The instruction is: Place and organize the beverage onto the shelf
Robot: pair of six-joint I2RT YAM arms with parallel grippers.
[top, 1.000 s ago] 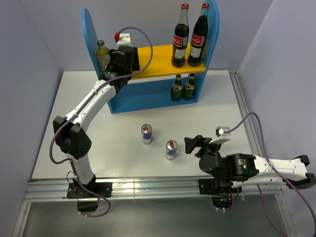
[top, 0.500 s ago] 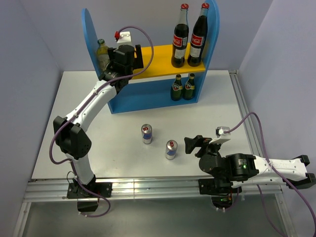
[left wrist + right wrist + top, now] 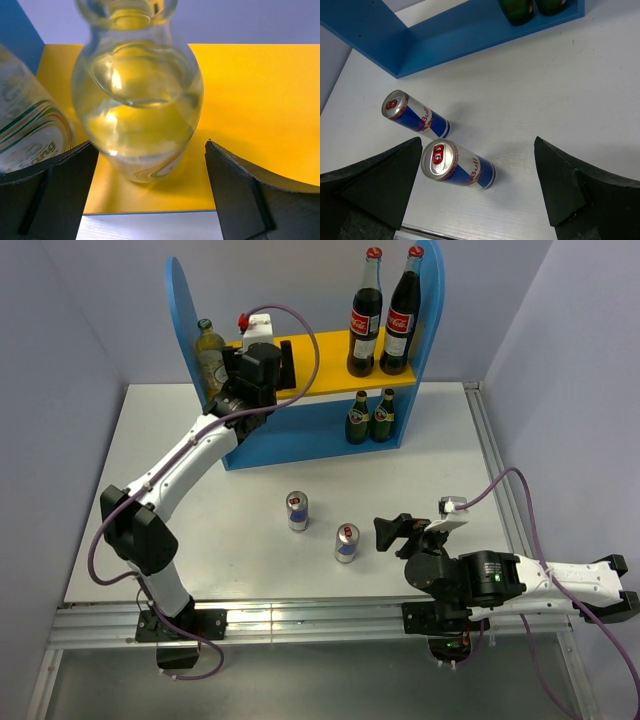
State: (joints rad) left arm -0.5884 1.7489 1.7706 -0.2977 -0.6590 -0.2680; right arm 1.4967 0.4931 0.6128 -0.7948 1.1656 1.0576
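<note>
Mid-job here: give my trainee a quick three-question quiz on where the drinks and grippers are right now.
1. True or false: both cans stand on the table, off the shelf.
2. What stands at the right end of the yellow upper board? A) two cola bottles B) two cans C) nothing
3. Fill in: the left gripper has its jaws ____, with a clear bottle between them.
Key: 1 true; 2 A; 3 open.
</note>
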